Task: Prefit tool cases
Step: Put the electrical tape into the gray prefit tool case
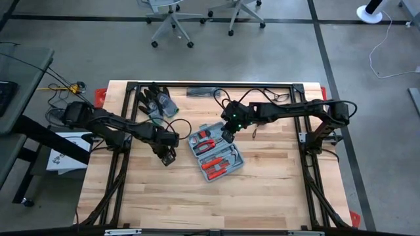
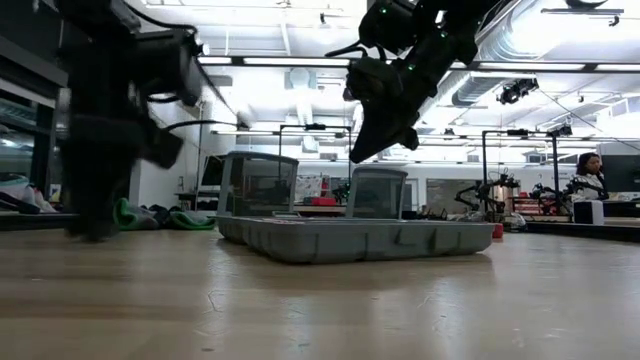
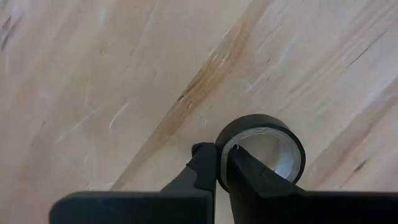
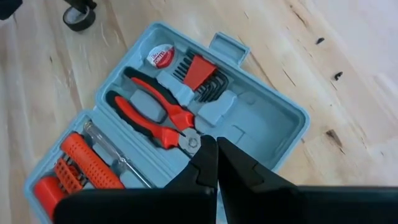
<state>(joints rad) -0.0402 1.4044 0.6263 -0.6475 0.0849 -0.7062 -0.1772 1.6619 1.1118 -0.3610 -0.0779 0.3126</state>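
Note:
The blue-grey tool case [image 1: 215,152] lies open and flat on the wooden table near its middle. Its recesses hold red-handled pliers [image 4: 155,109], hex keys [image 4: 202,74], a screwdriver and an orange bit holder [image 4: 84,162]. My right gripper [image 4: 216,149] is shut and empty, above the case's far half and clear of it in the low view [image 2: 385,130]. My left gripper [image 1: 168,157] is left of the case, shut on a black tape roll [image 3: 261,149]. My left gripper pinches the tape roll's wall [image 3: 222,155], one finger [image 3: 249,171] inside the hole and one finger [image 3: 202,163] outside. The fingers come from above, pointing down. The roll lies level with its hole up; whether it rests on the table I cannot tell.
Dark gloves [image 1: 156,99] lie at the far left of the table, and a dark flat object [image 1: 200,92] lies by the far edge. There is bare wood toward the near edge [image 1: 216,203]. A person [image 2: 588,185] sits in the room beyond the table.

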